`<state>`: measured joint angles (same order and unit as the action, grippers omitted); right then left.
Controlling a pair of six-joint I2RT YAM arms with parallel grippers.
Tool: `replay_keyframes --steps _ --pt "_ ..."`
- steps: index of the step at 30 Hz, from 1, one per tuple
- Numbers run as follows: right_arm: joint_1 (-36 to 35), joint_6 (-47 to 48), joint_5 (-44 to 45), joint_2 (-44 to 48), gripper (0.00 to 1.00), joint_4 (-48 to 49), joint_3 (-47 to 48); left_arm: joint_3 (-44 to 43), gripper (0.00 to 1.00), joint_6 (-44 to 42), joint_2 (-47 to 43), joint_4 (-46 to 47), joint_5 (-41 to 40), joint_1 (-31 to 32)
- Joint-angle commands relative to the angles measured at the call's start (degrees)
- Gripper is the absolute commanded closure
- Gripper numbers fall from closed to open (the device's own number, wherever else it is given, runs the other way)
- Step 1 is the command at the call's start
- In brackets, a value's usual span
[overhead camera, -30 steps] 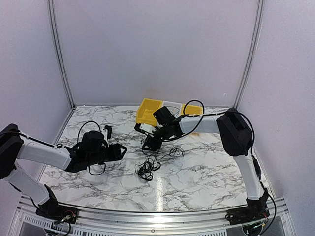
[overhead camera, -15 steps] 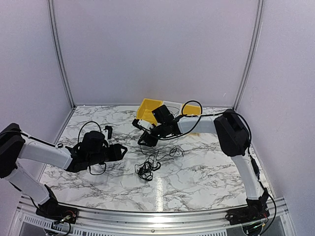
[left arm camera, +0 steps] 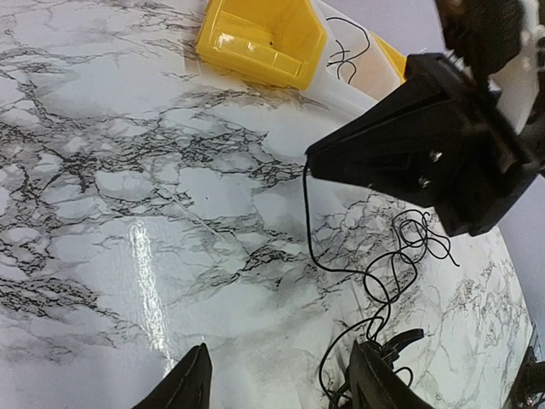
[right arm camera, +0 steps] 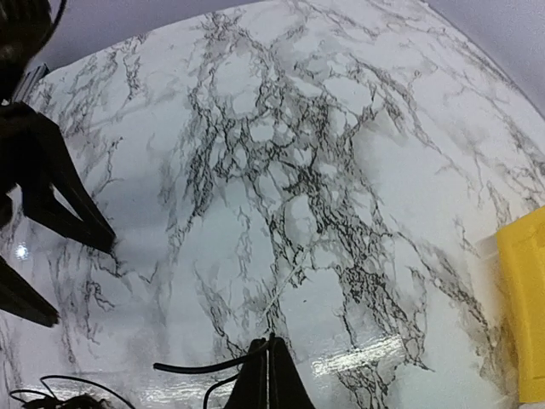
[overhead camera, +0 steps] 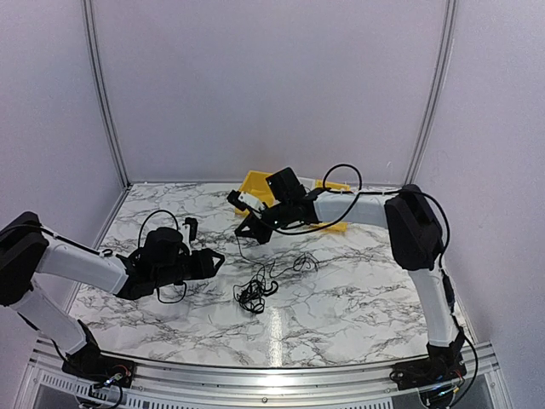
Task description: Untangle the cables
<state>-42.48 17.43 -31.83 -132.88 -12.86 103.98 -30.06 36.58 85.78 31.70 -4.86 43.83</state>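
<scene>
The right claw (overhead camera: 242,233) hangs above the middle of the marble tabletop (overhead camera: 358,294), tipped down, its two fingers clenched tip to tip on a thin black strand (left arm camera: 306,213). In the left wrist view that strand leaves the very point of the dark wedge-shaped claw and drops straight to the tabletop, then bends away toward a small bunch of loops (left arm camera: 417,235) lying flat under the claw's body. From there it runs on toward the bottom edge of that view. The right wrist view shows the same fingers pressed together with a black strand coming out sideways from between them. The main knot of cables (overhead camera: 252,294) lies on the tabletop nearer the arm bases, below the right claw and apart from it except for the strand that links the two. The left claw (overhead camera: 215,259) hovers low just to the left of the knot, its fingers spread and nothing between them; whether its nearer finger touches any cable I cannot tell. A yellow bin (overhead camera: 255,184) stands at the far side of the tabletop behind the right claw. A pale tray (left arm camera: 336,85) stands beside the bin, with a thin black wire (left arm camera: 341,51) in it.
</scene>
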Motion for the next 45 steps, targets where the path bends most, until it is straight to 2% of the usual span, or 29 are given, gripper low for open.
replay_keyframes --steps 1,9,17,25,29,34,36,38,41,45 --pt "0.2 -1.7 -2.8 9.7 1.0 0.5 0.7 -1.8 0.43 -0.1 2.5 6.6 2.7 0.7" --pt "-0.2 -2.0 -4.4 15.0 1.0 -3.6 5.0 -8.3 0.43 2.5 9.3 10.9 6.6 3.3" --pt "-0.2 -1.2 -6.4 17.1 1.0 -9.5 17.8 -12.7 0.46 5.5 17.5 12.6 8.4 6.9" --pt "-0.1 -0.8 -9.2 18.7 1.0 -12.8 31.2 -13.3 0.59 9.4 22.6 13.4 7.9 7.4" --pt "0.7 -0.3 -11.1 20.9 1.0 -13.0 31.5 -11.4 0.68 10.9 22.5 13.5 7.0 7.6" --pt "0.8 -1.1 -12.6 24.4 1.0 -12.8 29.5 -5.8 0.83 11.6 18.2 13.6 5.2 8.1" --pt "0.8 -1.4 -11.7 25.7 1.0 -12.3 28.4 -2.9 0.85 12.5 15.4 13.6 5.3 8.2" --pt "0.8 -1.1 -10.3 26.8 1.0 -12.1 26.4 0.5 0.81 12.5 11.0 13.6 3.6 8.9" --pt "0.7 -0.6 -9.4 28.5 1.0 -11.6 21.2 6.7 0.63 9.2 1.0 13.3 -0.1 10.8" --pt "0.7 -1.5 -9.9 30.3 1.0 -9.8 13.5 11.4 0.47 -1.5 -15.5 12.4 -6.7 15.2"
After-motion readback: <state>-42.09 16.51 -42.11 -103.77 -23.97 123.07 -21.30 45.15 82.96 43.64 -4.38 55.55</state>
